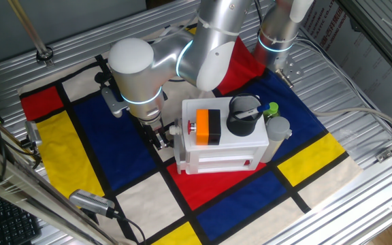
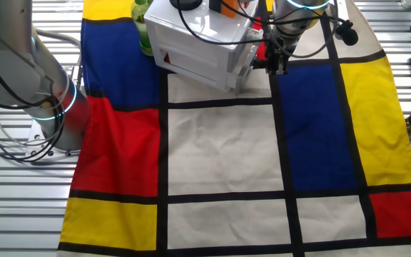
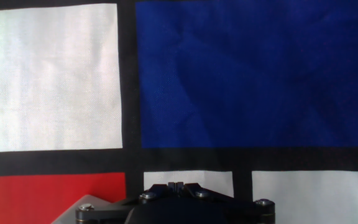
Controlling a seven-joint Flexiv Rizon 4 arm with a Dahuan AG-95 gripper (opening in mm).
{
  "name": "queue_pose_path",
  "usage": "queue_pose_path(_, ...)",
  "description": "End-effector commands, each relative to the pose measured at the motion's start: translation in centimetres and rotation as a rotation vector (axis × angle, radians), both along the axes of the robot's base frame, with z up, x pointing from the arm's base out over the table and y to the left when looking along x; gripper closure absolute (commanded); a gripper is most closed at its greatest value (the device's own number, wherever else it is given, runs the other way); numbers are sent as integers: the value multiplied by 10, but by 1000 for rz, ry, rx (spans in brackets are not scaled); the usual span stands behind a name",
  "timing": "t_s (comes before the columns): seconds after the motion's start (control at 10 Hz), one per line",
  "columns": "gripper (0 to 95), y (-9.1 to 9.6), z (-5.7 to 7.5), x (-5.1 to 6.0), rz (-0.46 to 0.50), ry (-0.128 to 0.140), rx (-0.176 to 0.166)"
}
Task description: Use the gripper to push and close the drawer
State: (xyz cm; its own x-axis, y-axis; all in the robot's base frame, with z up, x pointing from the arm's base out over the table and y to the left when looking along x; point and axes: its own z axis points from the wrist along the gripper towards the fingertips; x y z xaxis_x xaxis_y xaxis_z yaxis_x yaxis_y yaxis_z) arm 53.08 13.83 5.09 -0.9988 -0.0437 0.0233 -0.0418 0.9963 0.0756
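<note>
The white plastic rectangular drawer (image 1: 218, 162) sat in the lower part of the small white plastic cabinet (image 1: 223, 146), its face slightly out from the cabinet's left end (a small red mark showed near one end). The cabinet stood on a cloth of red, blue, yellow and white panels with black bands (image 1: 114, 156) spread over the ribbed metal tabletop (image 1: 359, 204). On the cabinet top rested an orange-and-black rectangular block (image 1: 207, 126) and, beside it, a black cup (image 1: 242, 117). A green bottle (image 1: 271, 109) stood behind the cabinet.

The small black two-finger gripper (image 1: 160, 138) hung from the silver arm with the teal-lit ring (image 1: 141, 75), just beside the cabinet's left end face. In the hand view the jaws were clenched together, fingertips (image 3: 176, 185) meeting, with nothing between them. A second silver arm column (image 1: 281, 27) stood behind.
</note>
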Motion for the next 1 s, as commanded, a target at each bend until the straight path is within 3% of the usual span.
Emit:
queue_pose_path(0.1,950,0,-1,-1,0,2,0)
queue_pose_path(1.0,950,0,7,-2,-1,20,3)
